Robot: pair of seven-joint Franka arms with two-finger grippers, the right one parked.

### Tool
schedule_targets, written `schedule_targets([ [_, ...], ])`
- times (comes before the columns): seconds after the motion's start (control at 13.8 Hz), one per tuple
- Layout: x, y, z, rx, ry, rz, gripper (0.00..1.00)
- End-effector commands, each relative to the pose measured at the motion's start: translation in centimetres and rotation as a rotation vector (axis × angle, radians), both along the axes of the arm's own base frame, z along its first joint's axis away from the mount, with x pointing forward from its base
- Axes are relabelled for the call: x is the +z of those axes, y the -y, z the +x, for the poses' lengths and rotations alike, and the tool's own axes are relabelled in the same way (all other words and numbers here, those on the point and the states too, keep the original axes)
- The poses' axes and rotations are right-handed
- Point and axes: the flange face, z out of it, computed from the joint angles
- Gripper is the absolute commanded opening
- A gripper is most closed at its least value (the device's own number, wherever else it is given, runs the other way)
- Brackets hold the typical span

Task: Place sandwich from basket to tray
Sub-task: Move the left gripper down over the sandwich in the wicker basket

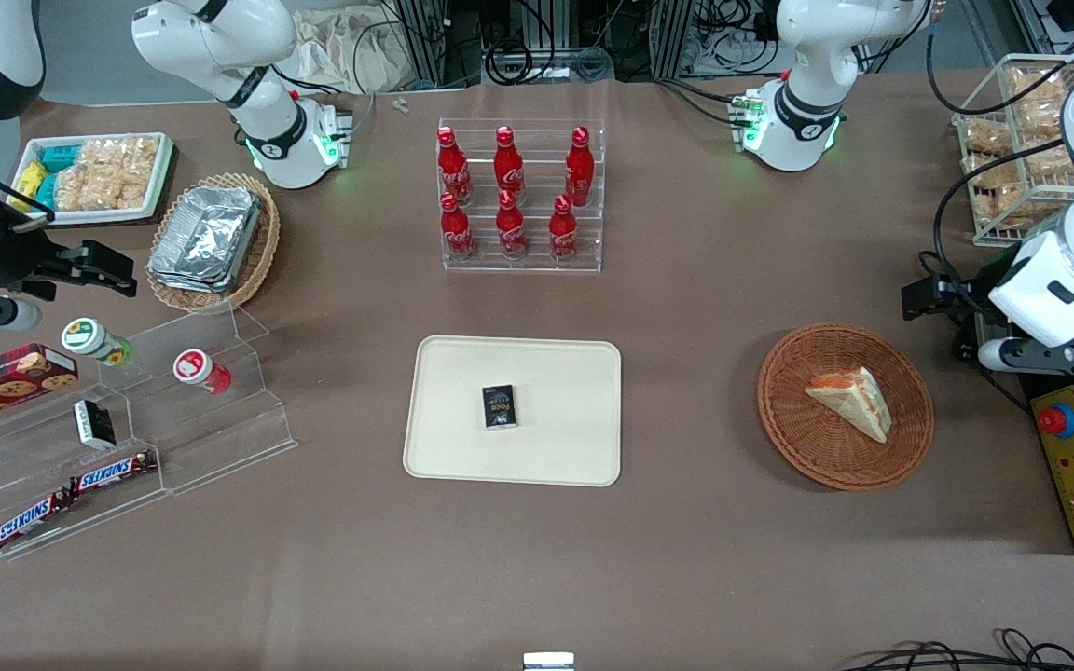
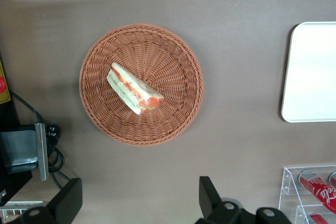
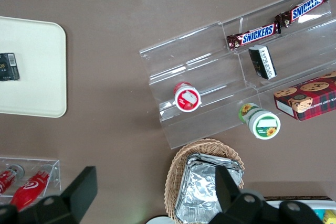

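Sandwich (image 2: 133, 88) in basket (image 2: 178, 51) under wide-open claw (image 2: 137, 203), filling edge plain from wrist.

In the left wrist view the tray (image 2: 310, 72) is cut off by the frame edge, and only the tips of the pincer (image 2: 140, 203) show, spread wide. The small black box's (image 1: 499, 406) label is too small to read.

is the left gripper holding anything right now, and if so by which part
Nothing is held. The left gripper is open and hangs above the table beside the basket; the sandwich lies untouched in it.
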Motion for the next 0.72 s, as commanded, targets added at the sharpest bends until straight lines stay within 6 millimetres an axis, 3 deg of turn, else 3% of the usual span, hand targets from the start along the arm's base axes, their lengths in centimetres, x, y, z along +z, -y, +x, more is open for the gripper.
schedule_targets([
  [0.0,0.1,-0.4,0.4,0.006,-0.015,0.03,1.0],
  [0.22,0.1,-0.7,1.9,0.023,-0.014,0.013,1.0],
  [0.29,-0.7,-0.5,2.1,0.047,-0.035,0.034,1.0],
  [0.65,-8.8,-0.7,1.0,0.404,0.016,0.088,1.0],
])
